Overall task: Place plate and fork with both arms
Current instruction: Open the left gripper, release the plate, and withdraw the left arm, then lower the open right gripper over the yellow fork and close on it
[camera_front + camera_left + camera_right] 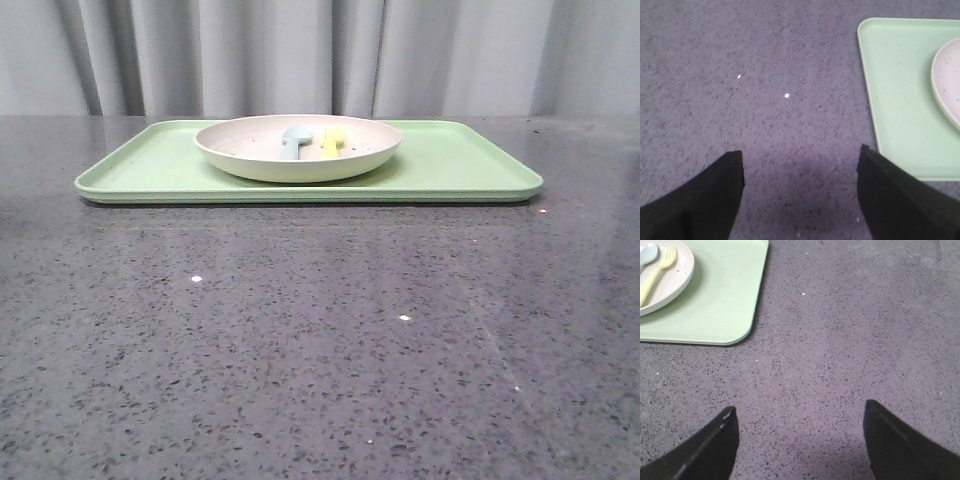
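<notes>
The cream-white speckled plate (298, 152) sits on the light-green tray (460, 160) at the back of the table. The yellow fork (333, 142) lies inside the plate, next to a pale blue-green spoon (295, 141). The right wrist view shows the plate (675, 275), the fork (657, 275) and the spoon (647, 254). The left wrist view shows the plate's edge (945, 85). My left gripper (801, 159) is open and empty over bare table beside the tray. My right gripper (799, 412) is open and empty over bare table beside the tray's other end. Neither gripper shows in the front view.
The table is dark grey speckled stone (320, 350). The tray's corner shows in the left wrist view (900, 100) and in the right wrist view (725, 305). A grey curtain (320, 50) hangs behind the table.
</notes>
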`<state>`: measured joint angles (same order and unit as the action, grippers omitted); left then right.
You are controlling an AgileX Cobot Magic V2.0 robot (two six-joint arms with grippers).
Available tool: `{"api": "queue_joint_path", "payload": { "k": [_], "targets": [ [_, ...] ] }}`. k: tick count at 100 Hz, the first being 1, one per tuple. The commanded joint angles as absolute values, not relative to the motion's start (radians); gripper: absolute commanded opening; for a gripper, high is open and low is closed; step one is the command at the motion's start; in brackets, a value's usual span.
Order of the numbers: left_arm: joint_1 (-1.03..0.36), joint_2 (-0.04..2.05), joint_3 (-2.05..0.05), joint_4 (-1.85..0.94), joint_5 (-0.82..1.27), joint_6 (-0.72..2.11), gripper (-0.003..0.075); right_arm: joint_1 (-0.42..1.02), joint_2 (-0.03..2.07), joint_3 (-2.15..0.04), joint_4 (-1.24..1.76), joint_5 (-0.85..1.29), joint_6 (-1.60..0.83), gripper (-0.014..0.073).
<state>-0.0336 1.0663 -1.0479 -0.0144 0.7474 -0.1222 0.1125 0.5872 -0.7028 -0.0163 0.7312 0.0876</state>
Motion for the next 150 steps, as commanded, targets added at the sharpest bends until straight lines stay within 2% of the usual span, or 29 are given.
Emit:
{"api": "queue_joint_path", "payload": {
  "k": [1, 42, 85, 117, 150],
  "targets": [
    [-0.019, 0.969, -0.996, -0.017, 0.675, -0.136, 0.0472, 0.108, 0.596, -0.737, -0.022, 0.652, 0.079, 0.0527],
    [-0.015, 0.639, -0.741, -0.044, 0.678, -0.136, 0.0472, 0.108, 0.596, -0.737, -0.022, 0.649, 0.079, 0.0527],
    [-0.015, 0.607, -0.718, -0.044, 0.684, -0.136, 0.0472, 0.108, 0.615, -0.743, 0.016, 0.605, 0.079, 0.0527],
    [-0.015, 0.607, -0.717, -0.044, 0.684, -0.136, 0.0472, 0.122, 0.833, -0.955, 0.056, 0.606, 0.078, 0.0527],
    [-0.015, 0.607, -0.717, -0.044, 0.684, -0.136, 0.0471, 0.295, 1.196, -1.282, 0.056, 0.614, 0.072, 0.0527]
  ]
}}
